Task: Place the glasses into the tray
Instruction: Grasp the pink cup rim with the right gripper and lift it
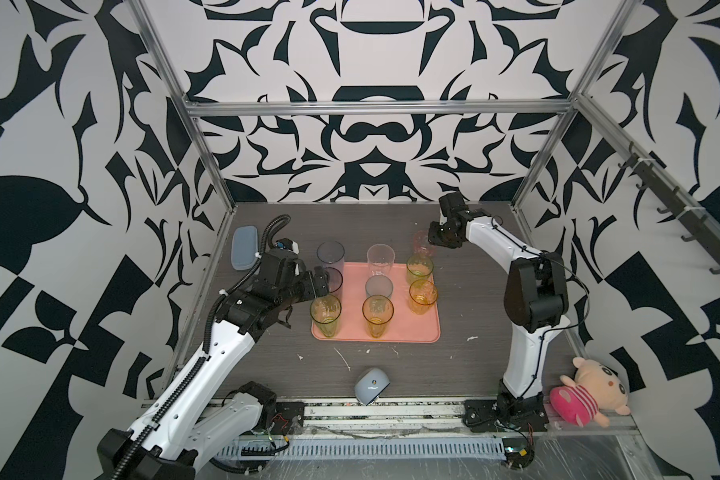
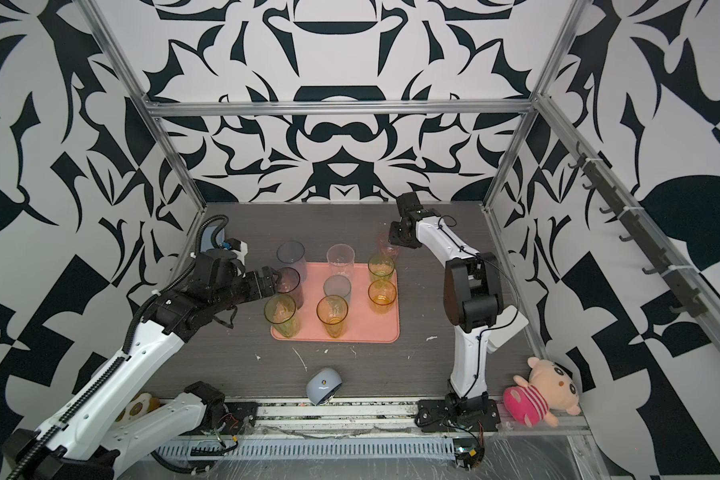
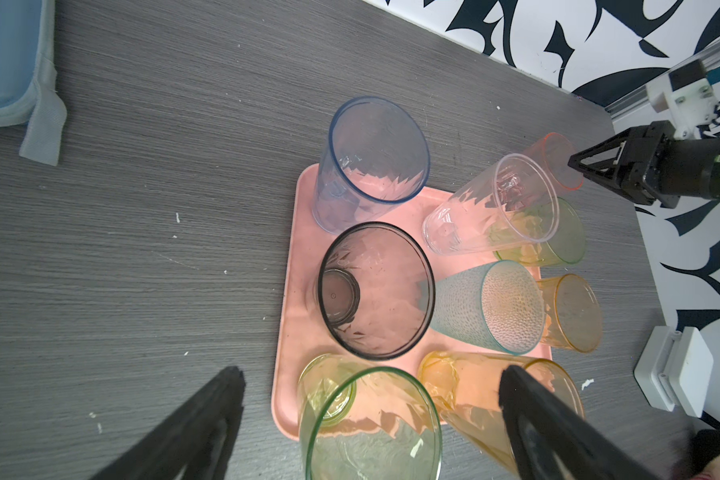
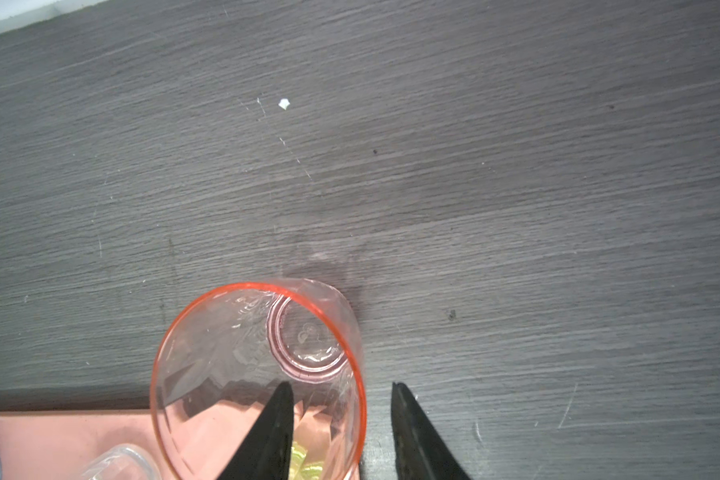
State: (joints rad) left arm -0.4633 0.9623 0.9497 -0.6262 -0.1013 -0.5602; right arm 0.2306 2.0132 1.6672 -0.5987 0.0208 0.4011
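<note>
Although the colours blur together from above, nine glasses can be counted: two green, two orange-toned, and one each of blue, grey, clear, teal and pink. There is one tray (image 1: pixel 416 330), and eight glasses stand in it.

- **Left side of the tray:** blue glass (image 1: pixel 330 255) at the far corner, then grey glass (image 1: pixel 334 283) and tall green glass (image 1: pixel 326 316).
- **Middle:** clear glass (image 1: pixel 380 259), teal glass (image 1: pixel 379 287) and tall amber glass (image 1: pixel 377 315).
- **Right side:** short green glass (image 1: pixel 419 268) and short orange glass (image 1: pixel 423 296).

The pink glass (image 4: pixel 258 374) is the one outside. Its base rests on the desk (image 1: pixel 474 291), just beyond the tray's far right corner.

The right jaws are partly apart astride its wall. One finger (image 4: pixel 275 428) is inside and the other (image 4: pixel 416 432) outside, with a gap to each, so nothing is clamped. The left jaws are spread wide and empty above the tray's left edge, by the grey glass.

There is one case (image 1: pixel 245 248), one pale-blue rounded thing (image 1: pixel 371 386) and one white box (image 3: pixel 674 374). There are two plush toys: one (image 1: pixel 587 390) at the near right, and another (image 2: pixel 138 405) mostly hidden behind the left arm's base.

In both top views the left arm covers part of the grey glass. The pink glass is faint there, and the right jaws partly cover it. The left wrist view cuts off the case, and the right wrist view cuts off the pink glass's near side. Whether the blue glass sits wholly inside the rim I cannot tell.
</note>
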